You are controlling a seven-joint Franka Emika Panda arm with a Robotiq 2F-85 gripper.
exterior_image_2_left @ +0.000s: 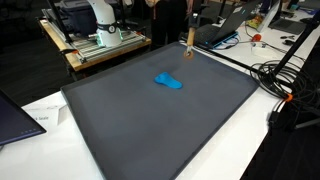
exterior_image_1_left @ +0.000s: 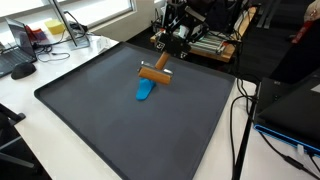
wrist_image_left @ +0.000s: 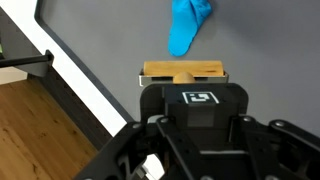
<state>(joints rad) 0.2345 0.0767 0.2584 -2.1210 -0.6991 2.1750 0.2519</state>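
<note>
The black robot fingers sit at the bottom middle of the wrist view. They are closed tight on the wooden handle of a T-shaped tool, whose light-brown head shows just above them in the frame. A bit farther, at the top middle, lies a small bright blue thing, long and rounded. It is just beside the tool, and I cannot tell if they touch. Under both is a big dark grey mat on a white worktop. In an exterior view, the tool and the blue thing are near the middle of the mat.
</note>
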